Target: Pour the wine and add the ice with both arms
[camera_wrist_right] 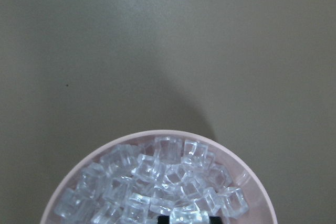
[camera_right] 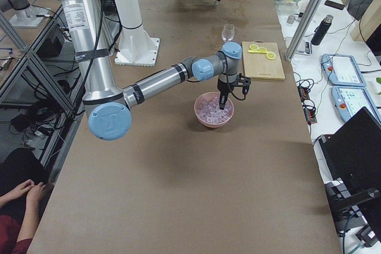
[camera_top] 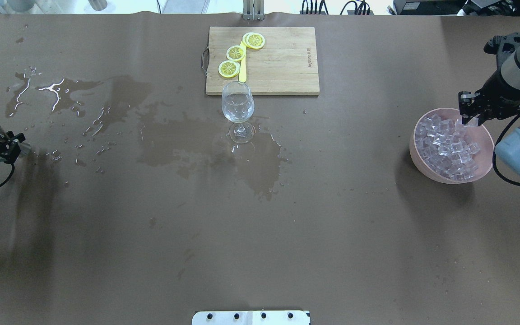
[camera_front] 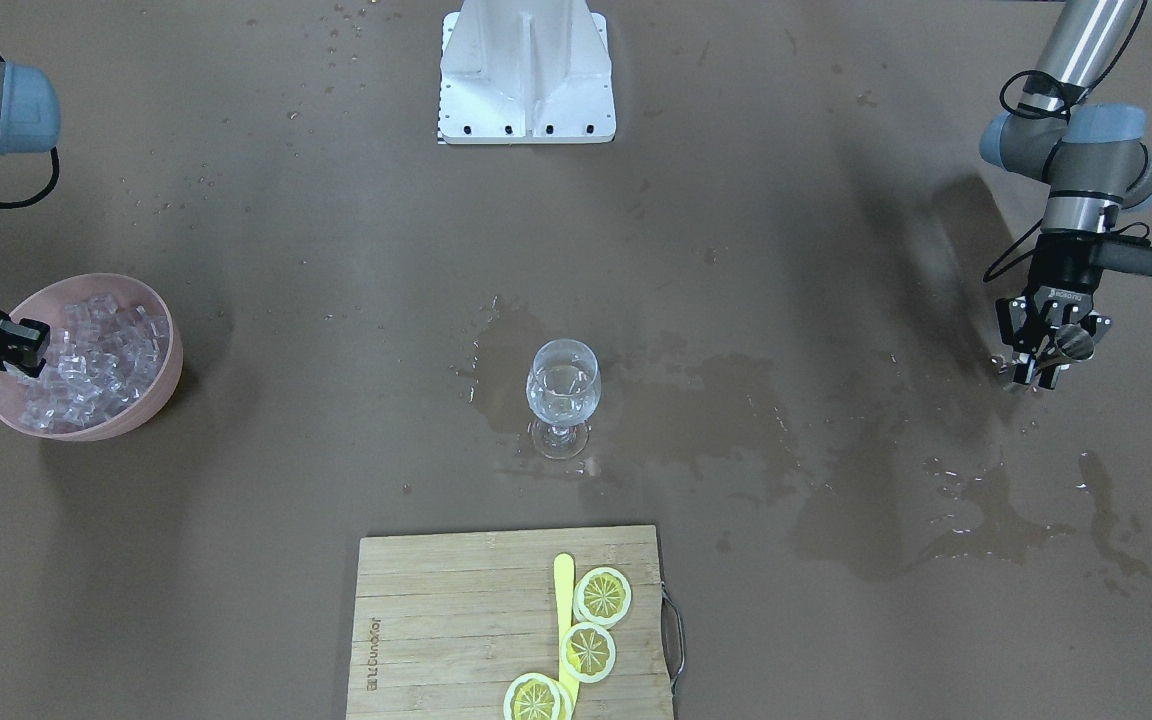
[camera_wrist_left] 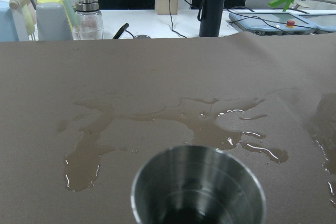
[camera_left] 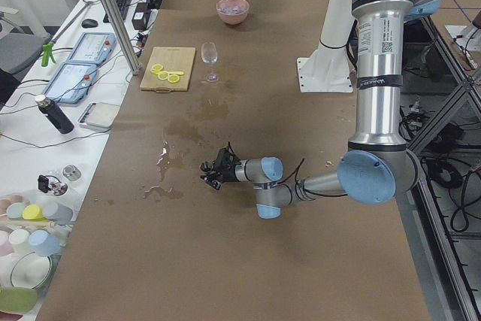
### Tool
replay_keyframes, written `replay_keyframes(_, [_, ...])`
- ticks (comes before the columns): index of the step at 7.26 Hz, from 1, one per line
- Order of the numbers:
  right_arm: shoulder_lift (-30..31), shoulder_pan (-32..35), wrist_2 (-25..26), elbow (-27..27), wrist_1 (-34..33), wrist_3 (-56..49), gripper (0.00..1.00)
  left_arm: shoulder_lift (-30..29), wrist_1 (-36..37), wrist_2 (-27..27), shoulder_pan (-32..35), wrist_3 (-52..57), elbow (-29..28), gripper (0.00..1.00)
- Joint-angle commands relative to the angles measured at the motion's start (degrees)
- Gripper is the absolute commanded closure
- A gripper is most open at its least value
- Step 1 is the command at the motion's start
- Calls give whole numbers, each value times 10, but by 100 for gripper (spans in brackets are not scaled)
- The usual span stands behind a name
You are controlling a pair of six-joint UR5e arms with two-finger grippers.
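Observation:
A stemmed wine glass [camera_front: 563,390] stands mid-table with a little clear wine [camera_top: 237,113] in it. My left gripper [camera_front: 1031,372] is far off at the table's end, shut on a small steel cup [camera_front: 1074,343] held low over the table. The left wrist view shows the cup's open mouth [camera_wrist_left: 197,182]. My right gripper [camera_top: 470,120] is above a pink bowl [camera_top: 415,151] full of ice cubes [camera_top: 445,146]. In the right wrist view the dark fingertips [camera_wrist_right: 214,219] sit close on either side of one ice cube [camera_wrist_right: 185,217].
A wooden cutting board [camera_front: 436,620] with three lemon slices [camera_front: 588,650] and a yellow knife [camera_front: 564,600] lies beyond the glass. Wet puddles [camera_front: 986,510] spread around the glass and towards the left arm. The white base [camera_front: 526,70] is at the robot's side.

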State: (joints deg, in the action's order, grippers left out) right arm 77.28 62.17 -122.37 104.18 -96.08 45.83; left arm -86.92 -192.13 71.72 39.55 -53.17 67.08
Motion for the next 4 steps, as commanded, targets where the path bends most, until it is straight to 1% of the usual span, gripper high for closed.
replay_keyframes(1, [-54,35,-1,9,-81,-59,93,0,-1,2,0,0,0,77])
replay_keyframes(3, [-57,38,-5,15,-78,-59,93,0,-2,3,0,-1,1,82])
replay_keyframes(4, [-58,48,-49,15,-75,-52,93,0,-2,4,0,-1,2,88])
